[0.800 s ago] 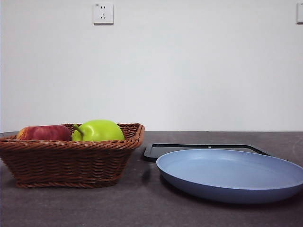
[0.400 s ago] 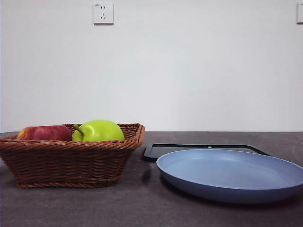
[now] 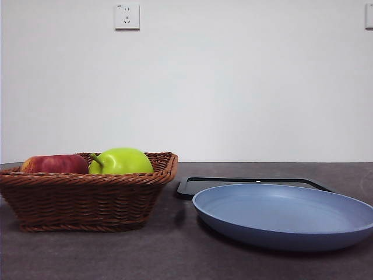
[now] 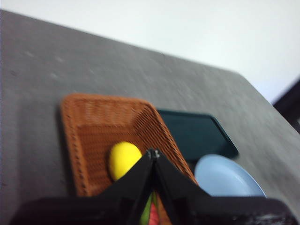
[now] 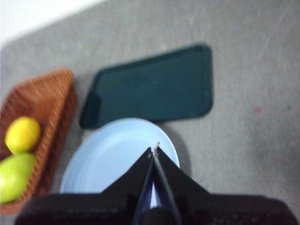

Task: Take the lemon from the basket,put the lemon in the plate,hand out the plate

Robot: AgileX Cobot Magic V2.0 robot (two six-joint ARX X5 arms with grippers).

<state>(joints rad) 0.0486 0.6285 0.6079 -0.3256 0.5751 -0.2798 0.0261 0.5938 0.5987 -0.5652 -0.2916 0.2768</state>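
The brown wicker basket (image 3: 87, 195) stands at the left of the table. The yellow lemon (image 4: 123, 159) lies inside it; it also shows in the right wrist view (image 5: 22, 134) and is hidden in the front view. The light blue plate (image 3: 285, 214) lies empty at the right; it also shows in the left wrist view (image 4: 227, 178) and the right wrist view (image 5: 112, 157). My left gripper (image 4: 153, 153) is shut, high above the basket. My right gripper (image 5: 154, 150) is shut, high above the plate. Neither gripper shows in the front view.
A green pear (image 3: 120, 161) and a red apple (image 3: 54, 164) lie in the basket. A flat black tray (image 3: 250, 184) lies behind the plate. A wall socket (image 3: 127, 16) is on the wall behind.
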